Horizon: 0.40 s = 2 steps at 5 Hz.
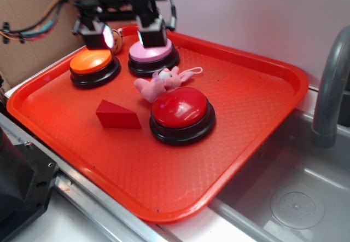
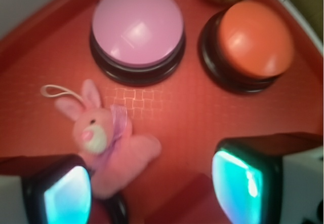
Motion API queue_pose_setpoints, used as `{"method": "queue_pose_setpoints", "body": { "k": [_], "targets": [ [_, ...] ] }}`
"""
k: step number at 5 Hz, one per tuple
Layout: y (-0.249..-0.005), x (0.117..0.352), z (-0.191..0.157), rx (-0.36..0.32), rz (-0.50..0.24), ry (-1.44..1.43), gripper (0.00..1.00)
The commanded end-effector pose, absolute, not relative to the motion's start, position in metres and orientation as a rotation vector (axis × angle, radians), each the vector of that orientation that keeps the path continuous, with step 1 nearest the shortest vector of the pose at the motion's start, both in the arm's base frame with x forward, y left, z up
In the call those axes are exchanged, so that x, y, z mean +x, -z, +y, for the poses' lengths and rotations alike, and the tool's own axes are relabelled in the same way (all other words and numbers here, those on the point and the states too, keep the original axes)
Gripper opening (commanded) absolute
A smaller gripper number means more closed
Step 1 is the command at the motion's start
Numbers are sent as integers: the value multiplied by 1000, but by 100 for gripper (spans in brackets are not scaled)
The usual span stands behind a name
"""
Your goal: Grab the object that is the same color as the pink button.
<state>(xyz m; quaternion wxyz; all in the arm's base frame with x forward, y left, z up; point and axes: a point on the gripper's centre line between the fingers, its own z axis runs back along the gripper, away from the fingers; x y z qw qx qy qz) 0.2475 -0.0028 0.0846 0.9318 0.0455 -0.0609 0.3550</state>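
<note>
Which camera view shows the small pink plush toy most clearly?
The wrist view: the pink plush toy fills much of the lower left, with its ears, pale face and white loop visible. The exterior view shows it smaller, lying between the pink button and the red button.

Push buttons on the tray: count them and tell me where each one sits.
3. The orange button is at the tray's back left, the pink button is beside it to the right, and the red button is nearer the middle. None looks hidden.

Pink plush [image 2: 104, 148] wedged between pink button [image 2: 136, 29] and, seemingly, red button [image 1: 180, 113].
</note>
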Motion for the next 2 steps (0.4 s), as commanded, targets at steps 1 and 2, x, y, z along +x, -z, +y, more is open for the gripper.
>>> {"method": "queue_pose_setpoints", "body": {
  "k": [1, 2],
  "targets": [
    [-51, 280, -8, 81, -164, -687, 100],
    [-38, 287, -11, 55, -161, -658, 100]
  ]
}}
